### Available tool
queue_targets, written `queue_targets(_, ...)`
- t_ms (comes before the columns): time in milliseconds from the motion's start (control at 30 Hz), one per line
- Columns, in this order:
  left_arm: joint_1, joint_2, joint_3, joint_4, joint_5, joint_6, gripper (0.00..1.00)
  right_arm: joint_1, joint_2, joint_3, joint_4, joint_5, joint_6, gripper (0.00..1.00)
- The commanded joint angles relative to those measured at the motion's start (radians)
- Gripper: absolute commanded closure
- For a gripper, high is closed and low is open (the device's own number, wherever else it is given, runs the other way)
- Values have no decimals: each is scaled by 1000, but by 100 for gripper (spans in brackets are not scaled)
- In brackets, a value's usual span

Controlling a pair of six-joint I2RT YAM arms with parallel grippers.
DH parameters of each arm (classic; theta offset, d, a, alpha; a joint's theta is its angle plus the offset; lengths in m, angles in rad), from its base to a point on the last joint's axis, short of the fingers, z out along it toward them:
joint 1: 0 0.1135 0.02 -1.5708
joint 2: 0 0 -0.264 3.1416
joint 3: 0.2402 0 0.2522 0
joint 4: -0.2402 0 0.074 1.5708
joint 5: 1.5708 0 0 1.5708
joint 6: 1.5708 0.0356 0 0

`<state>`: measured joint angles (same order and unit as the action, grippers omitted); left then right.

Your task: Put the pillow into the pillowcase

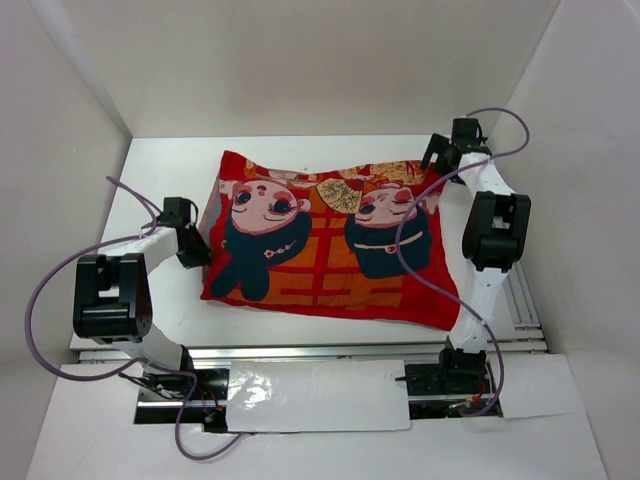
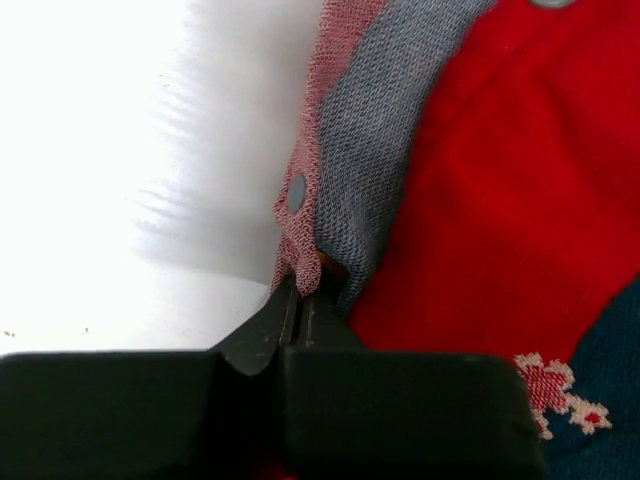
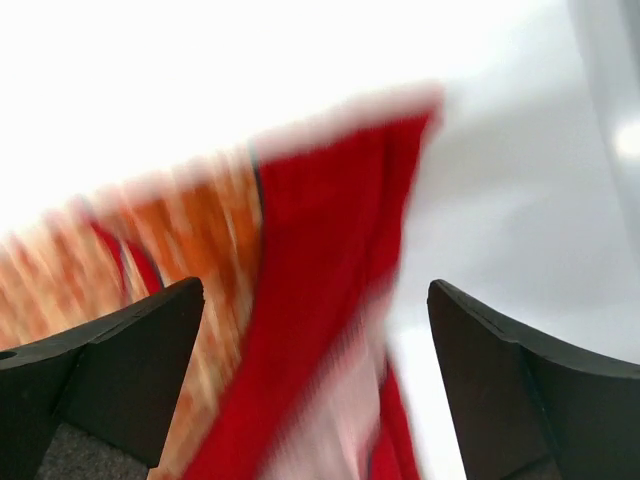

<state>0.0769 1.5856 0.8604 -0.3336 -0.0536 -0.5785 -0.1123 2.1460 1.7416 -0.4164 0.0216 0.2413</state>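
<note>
The red pillowcase [image 1: 330, 245] lies flat across the middle of the table, its face with two cartoon children turned up. No part of the pillow shows in any view. At the case's left edge my left gripper [image 1: 203, 257] is shut on the pink and grey hem [image 2: 345, 190]; in the left wrist view the gripper [image 2: 305, 285] pinches a fold of that hem. Over the case's far right corner my right gripper [image 1: 437, 160] stands open. In the blurred right wrist view a red and orange cloth edge [image 3: 320, 250] runs between the spread fingers of the gripper [image 3: 315, 290], touching neither.
White walls [image 1: 300, 60] close in the table on three sides. A metal rail [image 1: 320, 350] and a white sheet [image 1: 320, 395] run along the near edge between the arm bases. A purple cable [image 1: 405, 240] of the right arm drapes over the case.
</note>
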Motion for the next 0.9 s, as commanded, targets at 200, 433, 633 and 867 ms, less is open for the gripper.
queue_targets(200,-5,-62,-23,-7,-107,-29,100,-17,292,500,-165,15,10,10)
queue_targets(433,56,-283,28,-151,-196,-101,100,-26,109,308,-90,17,10,10)
queue_targets(633,66,-343,166,-336,-178,-187,53,-26,-162,118,-52,17,10,0)
queue_targets(867,57,-518,258,-357,-92,-150,0,-26,-616,-293,39,-9,44,0)
